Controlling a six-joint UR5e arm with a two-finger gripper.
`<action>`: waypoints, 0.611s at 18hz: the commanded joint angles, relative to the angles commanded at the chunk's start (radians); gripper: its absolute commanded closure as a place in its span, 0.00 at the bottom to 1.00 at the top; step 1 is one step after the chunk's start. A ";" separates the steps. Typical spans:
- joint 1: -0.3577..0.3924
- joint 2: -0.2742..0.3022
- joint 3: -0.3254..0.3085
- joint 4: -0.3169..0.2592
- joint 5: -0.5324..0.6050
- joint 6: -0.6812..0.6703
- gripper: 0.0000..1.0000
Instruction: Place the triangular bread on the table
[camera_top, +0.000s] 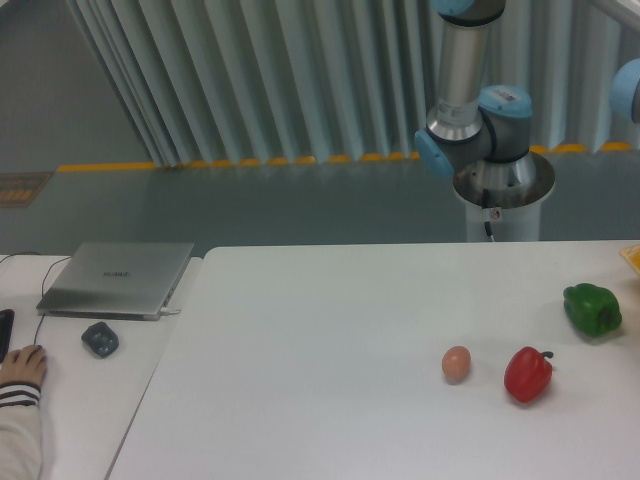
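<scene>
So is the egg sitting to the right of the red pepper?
No, the egg lies left of the red pepper on the table, with a gap between them.

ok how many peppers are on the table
2: a red pepper near the front right, beside the egg, and a green pepper further back by the right edge. None looks hidden.

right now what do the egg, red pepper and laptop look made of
Egg: tan, matte, possibly a plastic prop. Red bell pepper: glossy skin with highlights, real or plastic, unclear. Laptop: brushed silver lid, likely aluminium.
</scene>
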 joint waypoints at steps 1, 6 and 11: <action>0.005 -0.014 0.005 0.015 0.000 -0.002 0.00; 0.040 -0.139 0.018 0.124 -0.002 -0.001 0.00; 0.067 -0.169 0.020 0.132 -0.003 -0.014 0.00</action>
